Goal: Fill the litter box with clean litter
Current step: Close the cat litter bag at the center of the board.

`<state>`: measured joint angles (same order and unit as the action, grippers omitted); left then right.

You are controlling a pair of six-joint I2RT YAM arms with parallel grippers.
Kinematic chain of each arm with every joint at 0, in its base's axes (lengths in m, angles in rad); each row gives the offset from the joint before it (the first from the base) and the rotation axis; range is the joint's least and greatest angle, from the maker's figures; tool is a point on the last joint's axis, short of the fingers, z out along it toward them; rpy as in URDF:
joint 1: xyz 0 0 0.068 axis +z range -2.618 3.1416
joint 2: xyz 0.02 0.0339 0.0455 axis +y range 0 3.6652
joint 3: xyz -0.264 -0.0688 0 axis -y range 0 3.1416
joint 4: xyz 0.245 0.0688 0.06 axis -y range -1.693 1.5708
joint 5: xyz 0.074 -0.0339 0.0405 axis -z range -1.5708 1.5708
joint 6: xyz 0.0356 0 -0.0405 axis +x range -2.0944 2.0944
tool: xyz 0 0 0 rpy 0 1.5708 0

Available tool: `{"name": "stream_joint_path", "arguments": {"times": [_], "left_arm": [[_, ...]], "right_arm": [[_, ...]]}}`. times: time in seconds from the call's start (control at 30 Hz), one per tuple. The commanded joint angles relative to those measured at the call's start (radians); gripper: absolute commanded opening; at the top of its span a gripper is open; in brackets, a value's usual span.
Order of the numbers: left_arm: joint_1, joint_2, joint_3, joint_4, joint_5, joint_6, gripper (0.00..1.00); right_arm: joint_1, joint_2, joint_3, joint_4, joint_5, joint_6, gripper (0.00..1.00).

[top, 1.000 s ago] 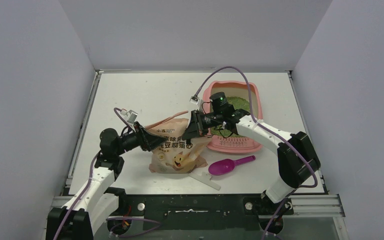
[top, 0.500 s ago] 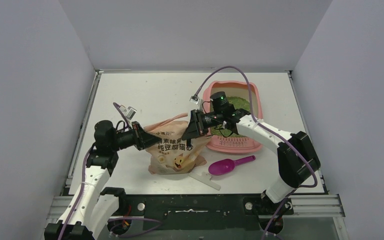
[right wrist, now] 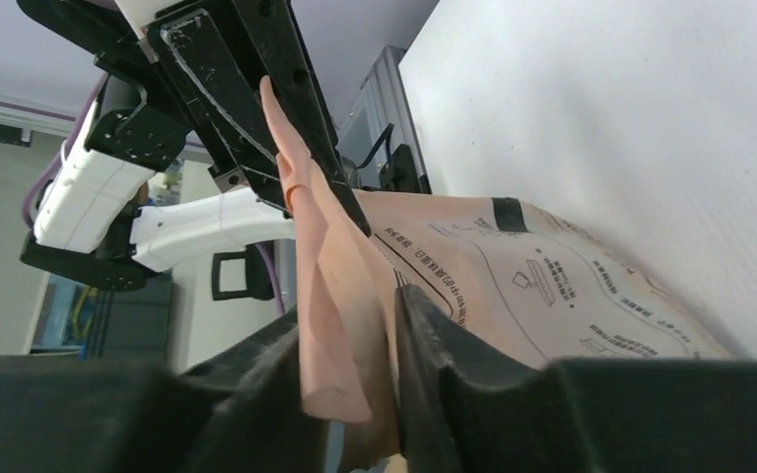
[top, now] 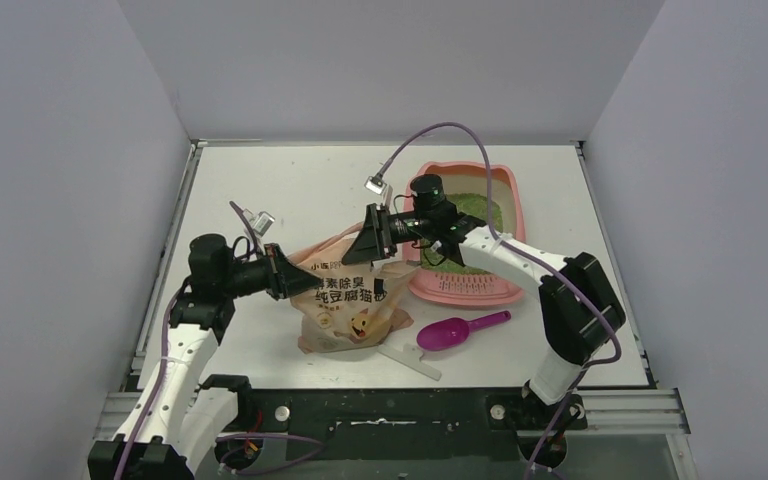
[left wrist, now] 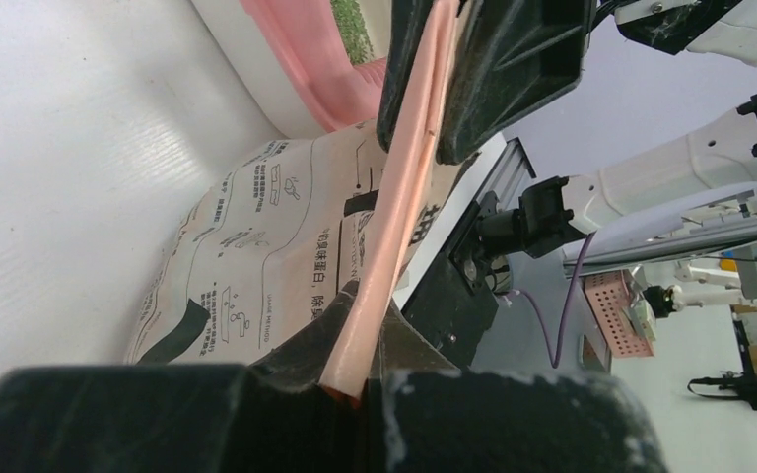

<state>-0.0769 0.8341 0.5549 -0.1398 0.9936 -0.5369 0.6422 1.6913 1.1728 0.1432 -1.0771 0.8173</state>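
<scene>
The pink litter box [top: 465, 292] lies at the right back of the table with green litter [top: 475, 205] inside it. A beige printed litter bag [top: 350, 300] stands in front of it on the left. My left gripper [top: 295, 278] is shut on the left end of the bag's top edge. In the left wrist view the pink edge [left wrist: 404, 207] runs out from between the jaws of the left gripper [left wrist: 367, 340]. My right gripper [top: 370, 240] sits at the right end of that edge. The right gripper [right wrist: 350, 315] is open, with the bag's flap [right wrist: 340, 286] loose between its jaws.
A magenta scoop [top: 455, 330] lies on the table in front of the litter box, right of the bag. A white strip [top: 410, 360] lies near the front edge. Grey walls enclose the table on three sides.
My left gripper has shut on the bag's top edge and its arm has shifted a little. My right gripper has opened and shifted up and left along the edge.
</scene>
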Motion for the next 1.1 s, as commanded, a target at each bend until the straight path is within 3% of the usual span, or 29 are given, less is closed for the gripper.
{"name": "stream_joint_path", "arguments": {"times": [0.0, 0.07, 0.1, 0.2, 0.27, 0.37, 0.47, 0.6, 0.7, 0.9, 1.07], "left_arm": [[0.003, -0.001, 0.053, -0.008, 0.056, -0.019, 0.00], [0.019, -0.010, 0.053, -0.013, 0.055, -0.032, 0.00], [0.029, -0.014, 0.056, -0.019, 0.059, -0.035, 0.00], [0.051, -0.036, 0.067, -0.046, 0.075, -0.035, 0.13], [0.054, -0.049, 0.074, -0.068, 0.072, -0.024, 0.28], [0.054, -0.055, 0.075, -0.085, 0.070, -0.010, 0.36], [0.052, -0.045, 0.073, -0.098, 0.054, 0.006, 0.37], [0.052, -0.043, 0.059, -0.092, 0.031, 0.008, 0.37], [0.052, -0.043, 0.039, -0.052, 0.020, -0.011, 0.35], [0.050, -0.062, 0.022, -0.007, 0.012, -0.034, 0.14], [0.051, -0.068, 0.019, -0.008, 0.003, -0.035, 0.02]], "right_arm": [[-0.011, 0.010, 0.052, -0.001, -0.024, 0.002, 0.17], [-0.039, 0.019, 0.051, -0.082, 0.003, -0.020, 0.04], [-0.051, 0.022, 0.045, -0.105, 0.017, -0.021, 0.03], [-0.067, 0.039, 0.054, -0.195, 0.030, -0.046, 0.05], [-0.058, 0.050, 0.067, -0.227, 0.023, -0.061, 0.10], [-0.051, 0.048, 0.084, -0.270, 0.034, -0.096, 0.25], [-0.062, 0.020, 0.093, -0.271, 0.016, -0.125, 0.42], [-0.092, -0.022, 0.086, -0.260, -0.060, -0.194, 0.57], [-0.121, -0.066, 0.048, -0.281, -0.069, -0.291, 0.75], [-0.159, -0.160, 0.005, -0.467, 0.070, -0.653, 0.83], [-0.191, -0.231, -0.061, -0.422, 0.170, -0.697, 0.88]]}}
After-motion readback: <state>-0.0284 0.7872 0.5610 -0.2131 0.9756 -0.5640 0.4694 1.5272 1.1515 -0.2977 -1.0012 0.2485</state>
